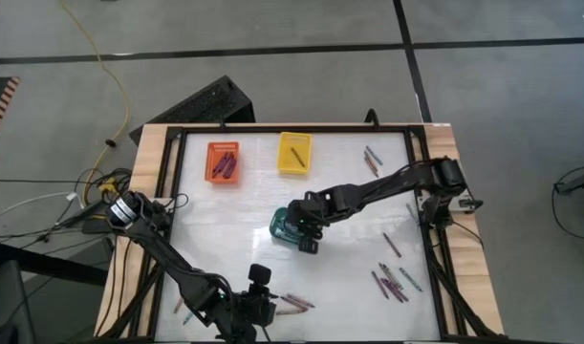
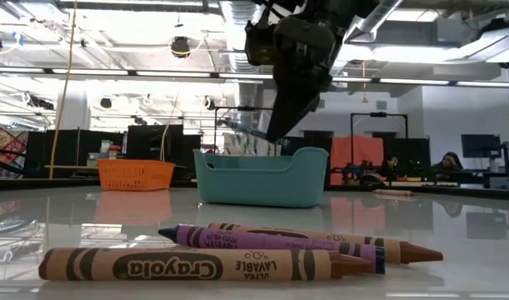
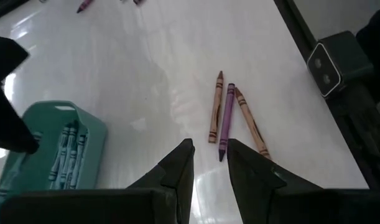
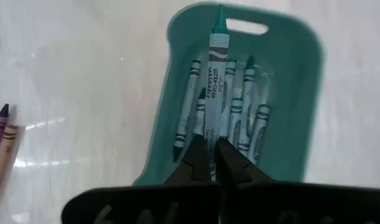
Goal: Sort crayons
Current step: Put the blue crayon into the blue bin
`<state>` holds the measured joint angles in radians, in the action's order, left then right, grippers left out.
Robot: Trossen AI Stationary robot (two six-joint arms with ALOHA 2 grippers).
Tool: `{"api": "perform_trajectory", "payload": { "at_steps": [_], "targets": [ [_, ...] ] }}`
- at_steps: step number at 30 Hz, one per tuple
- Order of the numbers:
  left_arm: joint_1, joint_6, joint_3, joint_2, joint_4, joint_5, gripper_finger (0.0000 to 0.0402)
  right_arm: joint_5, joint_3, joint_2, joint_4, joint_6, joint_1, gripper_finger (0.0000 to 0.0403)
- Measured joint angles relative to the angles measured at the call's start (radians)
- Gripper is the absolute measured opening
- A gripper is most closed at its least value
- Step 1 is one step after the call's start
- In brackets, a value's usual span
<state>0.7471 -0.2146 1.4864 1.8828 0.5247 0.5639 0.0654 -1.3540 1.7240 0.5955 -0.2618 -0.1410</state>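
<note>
White glossy table (image 1: pixel 244 205); right gripper (image 4: pixel 211 163) pinches a teal crayon (image 4: pixel 217 59), left gripper (image 3: pixel 208 163) part-open, empty.

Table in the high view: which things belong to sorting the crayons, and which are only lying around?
For the job:
- loose crayons on the table
- green crayon held by the right gripper over the green basket
- orange basket
- yellow basket
- left gripper, jaws apart above three crayons

Lying about:
- yellow cable on the floor
- black case behind the table
</note>
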Motion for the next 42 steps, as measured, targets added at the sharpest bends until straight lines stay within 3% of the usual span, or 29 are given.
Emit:
{"api": "perform_trajectory", "payload": {
  "at_steps": [14, 27, 30, 36, 42],
  "targets": [
    [0.000, 0.018, 0.000, 0.000, 0.001, -0.007, 0.0086, 0.002, 0.000, -0.001, 0.066, -0.029, 0.020, 0.0048],
    [0.000, 0.019, 0.000, 0.000, 0.001, -0.007, 0.0086, 0.011, 0.000, -0.017, 0.139, -0.044, 0.016, 0.0056],
    [0.001, 0.019, 0.000, 0.000, 0.006, -0.007, 0.0086, 0.065, 0.001, -0.070, 0.286, -0.110, -0.003, 0.0057],
    [0.005, 0.019, 0.000, 0.000, 0.010, -0.001, 0.0086, 0.352, 0.001, -0.230, 0.566, -0.374, -0.144, 0.0064],
    [0.005, 0.049, 0.000, 0.000, 0.008, 0.019, 0.0086, 0.383, 0.032, -0.335, 0.740, -0.665, -0.242, 0.0103]
  ]
}}
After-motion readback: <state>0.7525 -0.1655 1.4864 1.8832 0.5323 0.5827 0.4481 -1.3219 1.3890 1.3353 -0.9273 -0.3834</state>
